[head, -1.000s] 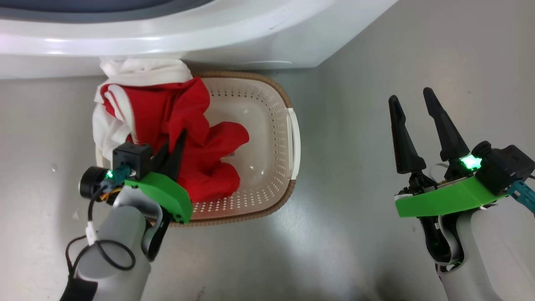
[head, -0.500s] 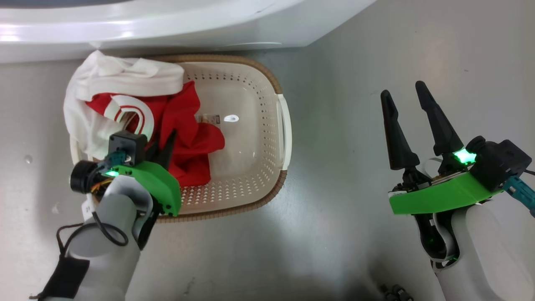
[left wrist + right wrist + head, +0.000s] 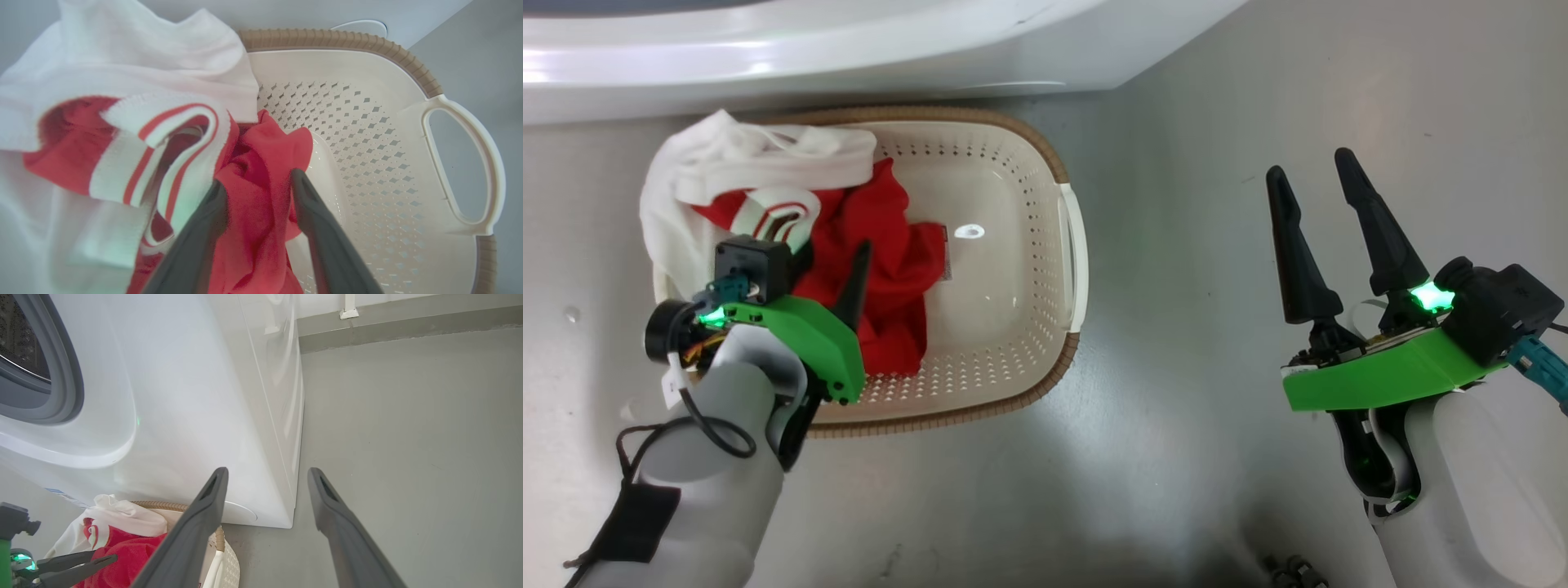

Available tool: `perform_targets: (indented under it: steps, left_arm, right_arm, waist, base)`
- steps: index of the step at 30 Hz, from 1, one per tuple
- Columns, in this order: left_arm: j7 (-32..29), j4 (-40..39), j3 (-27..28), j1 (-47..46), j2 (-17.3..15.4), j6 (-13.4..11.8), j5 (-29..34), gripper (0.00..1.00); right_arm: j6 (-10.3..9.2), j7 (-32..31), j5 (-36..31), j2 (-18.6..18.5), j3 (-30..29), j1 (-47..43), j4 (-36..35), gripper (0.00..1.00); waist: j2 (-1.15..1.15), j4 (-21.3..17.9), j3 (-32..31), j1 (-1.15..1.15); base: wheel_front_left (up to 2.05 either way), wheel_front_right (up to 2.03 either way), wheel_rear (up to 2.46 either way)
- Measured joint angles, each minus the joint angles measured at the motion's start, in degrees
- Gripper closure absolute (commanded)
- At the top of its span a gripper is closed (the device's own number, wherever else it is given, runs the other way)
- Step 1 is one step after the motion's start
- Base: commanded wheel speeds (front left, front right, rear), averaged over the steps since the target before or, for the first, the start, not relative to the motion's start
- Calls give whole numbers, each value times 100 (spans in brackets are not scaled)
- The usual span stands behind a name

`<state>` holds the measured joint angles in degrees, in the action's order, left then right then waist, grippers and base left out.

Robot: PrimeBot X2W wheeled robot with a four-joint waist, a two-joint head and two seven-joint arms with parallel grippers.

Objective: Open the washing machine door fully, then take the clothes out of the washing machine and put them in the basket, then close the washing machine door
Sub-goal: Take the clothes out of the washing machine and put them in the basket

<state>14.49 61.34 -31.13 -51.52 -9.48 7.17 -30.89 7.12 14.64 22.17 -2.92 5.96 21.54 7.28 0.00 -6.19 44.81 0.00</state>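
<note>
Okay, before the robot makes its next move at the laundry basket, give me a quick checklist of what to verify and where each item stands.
1. Clothes inside the basket: ok for the red part; white fabric drapes over the left rim.
2. Left pincer free of the clothes: cannot tell; red fabric sits between its fingers.
3. Right pincer open and empty: ok.
4. Washing machine drum emptied: cannot tell; little of the opening is visible.
5. Basket upright on the floor beside the machine: ok.
</note>
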Motion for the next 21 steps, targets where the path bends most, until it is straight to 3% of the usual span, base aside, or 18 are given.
perform_targets:
  steps: [10,21]
  left_arm:
    - [0,-396,264,188,-26,0,-156,0]
    - [1,-1373,1308,976,-45,0,276,0]
  right_arm:
    - [0,0,-5,0,-78,-16,77,0]
    - [0,0,-108,0,-188,-349,252,0]
  waist:
    - [0,101,-298,0]
    - [0,234,-972,0]
  base:
    - [0,0,0]
    - [0,0,0]
